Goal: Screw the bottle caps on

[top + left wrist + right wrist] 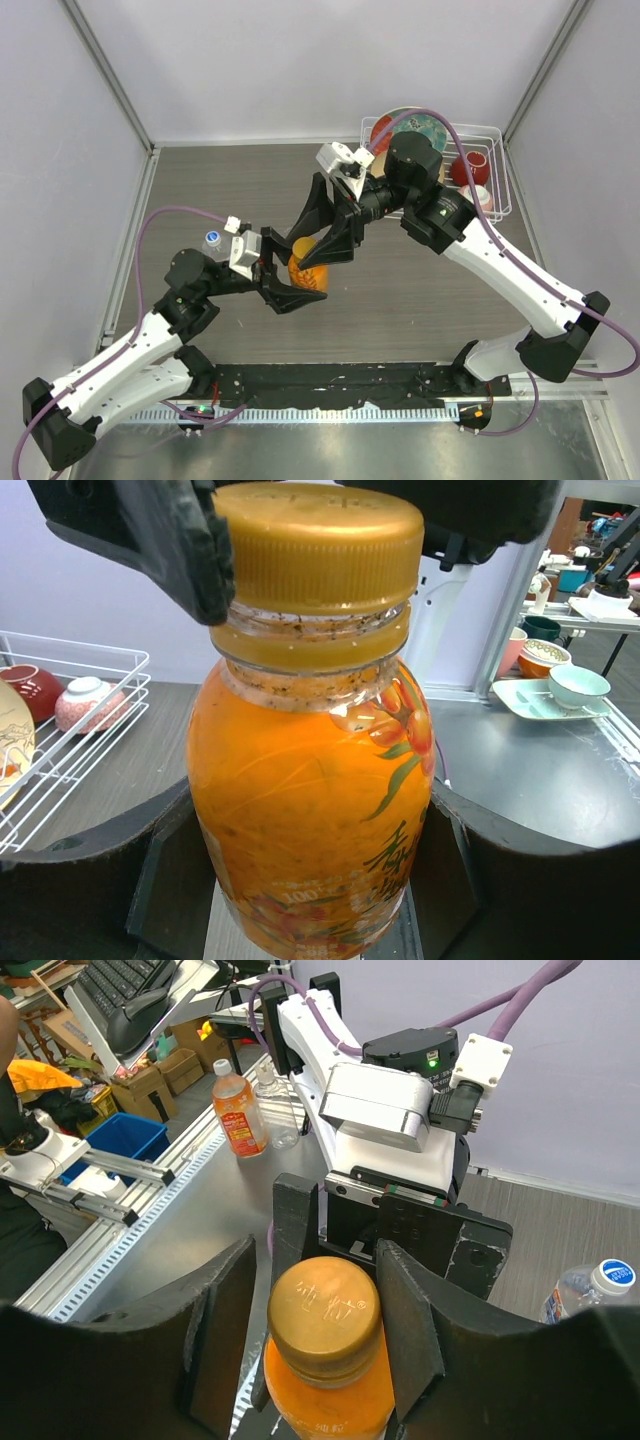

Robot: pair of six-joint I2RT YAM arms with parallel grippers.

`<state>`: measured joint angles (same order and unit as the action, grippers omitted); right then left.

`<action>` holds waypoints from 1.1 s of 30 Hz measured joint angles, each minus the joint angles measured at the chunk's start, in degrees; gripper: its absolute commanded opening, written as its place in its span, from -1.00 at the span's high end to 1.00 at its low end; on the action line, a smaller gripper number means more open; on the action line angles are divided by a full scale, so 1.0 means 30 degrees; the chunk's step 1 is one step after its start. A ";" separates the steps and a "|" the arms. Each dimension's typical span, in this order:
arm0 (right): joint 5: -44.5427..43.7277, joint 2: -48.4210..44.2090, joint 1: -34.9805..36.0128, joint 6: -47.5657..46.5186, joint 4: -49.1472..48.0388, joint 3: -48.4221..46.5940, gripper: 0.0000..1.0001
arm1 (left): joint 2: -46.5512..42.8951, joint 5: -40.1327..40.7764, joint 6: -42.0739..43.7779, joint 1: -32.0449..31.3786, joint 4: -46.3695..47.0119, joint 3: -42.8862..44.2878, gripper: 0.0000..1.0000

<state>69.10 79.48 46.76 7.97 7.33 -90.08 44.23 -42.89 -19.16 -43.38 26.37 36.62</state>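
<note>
The brown table (420, 300) lies under me inside grey walls (300, 60), with a wire rack (497, 170) beyond my right pincer (322, 246). My left pincer (297, 290) clamps the orange bottle (310, 810). My right is closing around the amber cap (318, 545) atop it, and the water bottle (213, 241) stands to their left.

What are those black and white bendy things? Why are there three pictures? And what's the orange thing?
They are two robot arms, left and right. One picture looks down from above. The other two come from little cameras on each wrist. The left claw holds an orange bottle by its body. The right claw is closing around the amber cap on top, probably to twist it. A clear water bottle, cap on, stands on the table nearby. A white wire basket sits far right.
</note>
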 measured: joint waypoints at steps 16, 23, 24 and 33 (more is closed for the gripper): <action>-0.0131 -0.0044 -0.0029 0.0474 -0.0605 0.0138 -0.06 | -0.0262 0.0233 -0.0022 0.0058 -0.0007 0.0000 1.00; -0.0262 -0.0044 -0.0044 0.0503 -0.0838 0.0255 0.03 | -0.0306 0.0306 -0.0036 0.0095 -0.0015 0.0000 1.00; -0.0321 -0.0044 -0.0044 0.0510 -0.0860 0.0262 0.05 | -0.0306 0.0321 -0.0029 0.0095 -0.0007 0.0000 1.00; -0.0685 -0.0044 -0.0168 0.0576 -0.1129 0.0474 0.52 | -0.0321 0.0765 0.0015 0.0146 -0.0124 0.0000 1.00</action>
<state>67.05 79.35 46.26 9.69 3.95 -88.66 43.27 -40.60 -19.11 -42.94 26.00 36.62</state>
